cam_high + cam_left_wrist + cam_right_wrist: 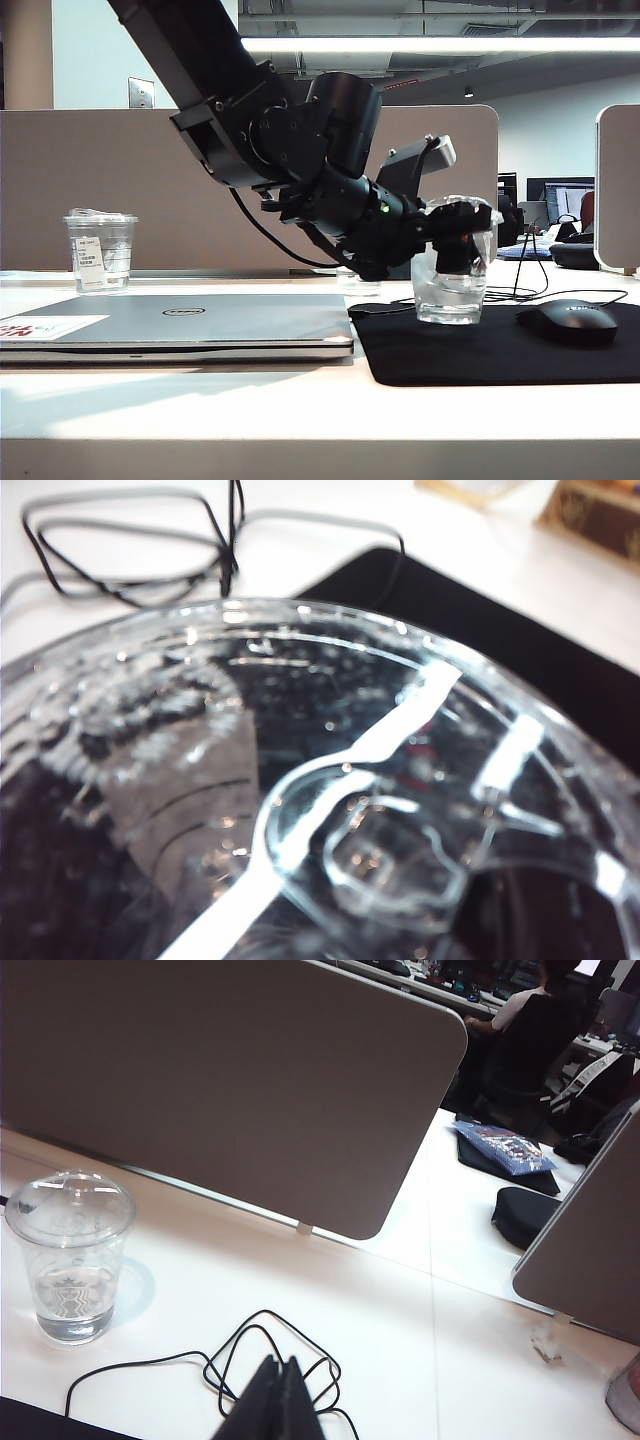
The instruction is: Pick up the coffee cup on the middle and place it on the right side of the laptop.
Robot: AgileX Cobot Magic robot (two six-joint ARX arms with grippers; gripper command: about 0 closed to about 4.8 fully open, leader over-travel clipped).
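— Honestly, how much of the coffee cup (330, 810) can you make out up close?

— Little. In the left wrist view its rumpled clear lid fills nearly the whole frame, blurred and cut off at the lower edges. A white sticker shows faintly through the wall at lower left. The left gripper's own fingers are not visible there at all.

— And from the exterior view?

— The left gripper (460, 240) sits right of centre, its dark fingers on either side of the coffee cup (450, 290) near the rim, pinching it. The fingers hide the upper part of the cup; the lower part shows clear plastic with a little water. The jaws stand partway apart, as wide as the cup.

— Where is the cup standing?

— On the black mat (480, 355), at its left part, just right of the laptop (180, 325). Whether the base touches the mat or hangs a hair above it, I cannot tell.

— The laptop?

— Flat, silver-grey, closed, lower left, with a round logo on the lid and a white-and-red sticker at its near left corner.

— The right gripper?

— Only in the right wrist view, at the bottom centre: the right gripper (280, 1400) has its dark fingertips pressed together, holding nothing, above a looped black cable (260, 1360).

— Farther back?

— A black mouse (568, 320) on the mat's right, and another clear cup (100, 250) at far left before the divider (150, 180).
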